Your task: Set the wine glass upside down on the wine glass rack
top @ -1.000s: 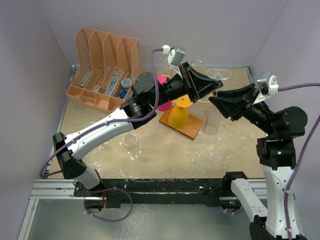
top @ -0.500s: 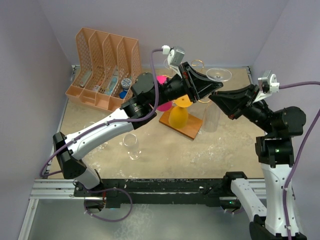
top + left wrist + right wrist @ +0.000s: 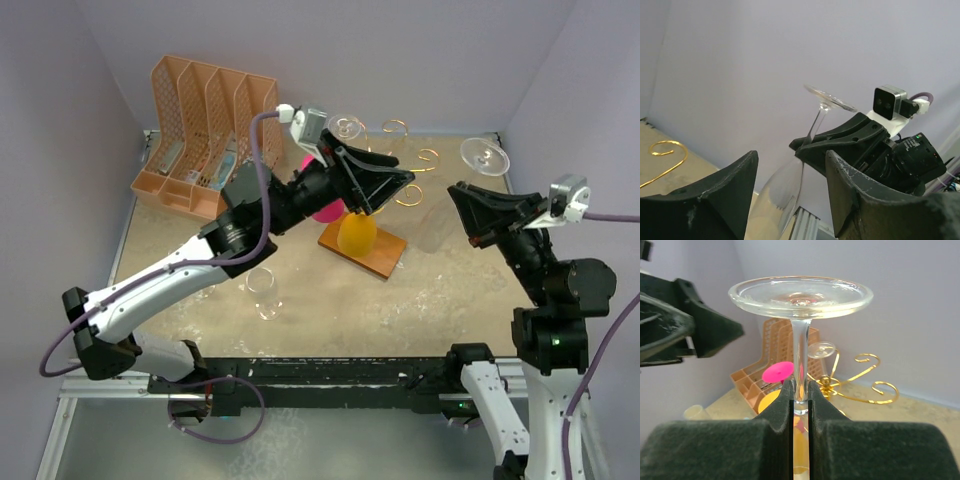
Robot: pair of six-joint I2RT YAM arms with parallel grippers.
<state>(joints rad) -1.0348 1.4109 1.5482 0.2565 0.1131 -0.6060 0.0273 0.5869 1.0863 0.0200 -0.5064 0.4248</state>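
**A:** Lavender walls are boxing in the sandy table [image 3: 330, 325], and both arms are reaching over it. What's standing where?

**B:** Mid-table, the wine glass rack [image 3: 385, 258] is sitting on its wooden base, with an orange glass [image 3: 357, 232] and a pink glass [image 3: 322, 205] hanging from it. The left gripper [image 3: 388, 192] is hovering over it, jaws wide and holding nothing.

**A:** And the wine glass?

**B:** The right gripper [image 3: 800, 390] is pinching the wine glass [image 3: 801, 295] by its stem, foot up and bowl down. It's hanging in the air to the right of the rack, well apart from it.

**A:** So what is the carry asking for?

**B:** I'd say it's asking for a level approach toward one of the gold curls on the right side, which appear free. The stem should be sliding into the curl's opening with the foot riding above the wire. Only when the foot is resting on the wire should the fingers be opening. The left gripper is crowding that side, so it should be getting out of the way first.
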